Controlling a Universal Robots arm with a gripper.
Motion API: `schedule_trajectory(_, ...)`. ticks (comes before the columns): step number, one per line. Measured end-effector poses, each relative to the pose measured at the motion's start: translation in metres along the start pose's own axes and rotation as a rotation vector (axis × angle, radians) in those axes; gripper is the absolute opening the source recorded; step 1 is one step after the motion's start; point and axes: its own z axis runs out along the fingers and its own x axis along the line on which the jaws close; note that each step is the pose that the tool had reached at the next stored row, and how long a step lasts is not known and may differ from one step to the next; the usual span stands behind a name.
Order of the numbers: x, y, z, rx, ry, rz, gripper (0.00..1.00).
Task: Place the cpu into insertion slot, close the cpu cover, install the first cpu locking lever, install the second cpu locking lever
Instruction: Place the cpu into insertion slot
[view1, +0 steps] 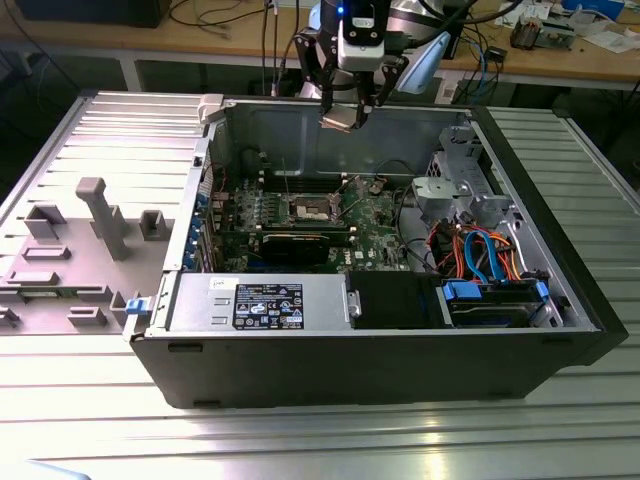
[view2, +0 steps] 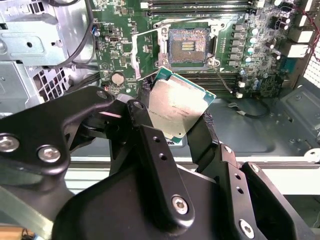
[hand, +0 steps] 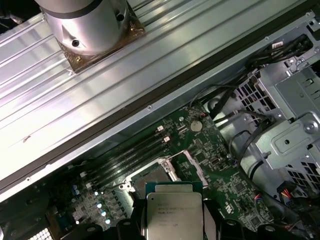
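My gripper pinches the chip by two opposite edges, tilted, above the open computer case. In the exterior view the socket lies uncovered at about six o'clock from the chip, well apart. Its cover stands raised beside it.

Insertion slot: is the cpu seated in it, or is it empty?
Empty. In the second wrist view the insertion slot shows a bare dark centre; the gripper holds the cpu above the board.
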Motion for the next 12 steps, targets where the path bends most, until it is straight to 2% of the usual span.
schedule_trajectory(12,0.0019,-0.0013,0.001,-0.0024,-0.0075,0.087,0.55)
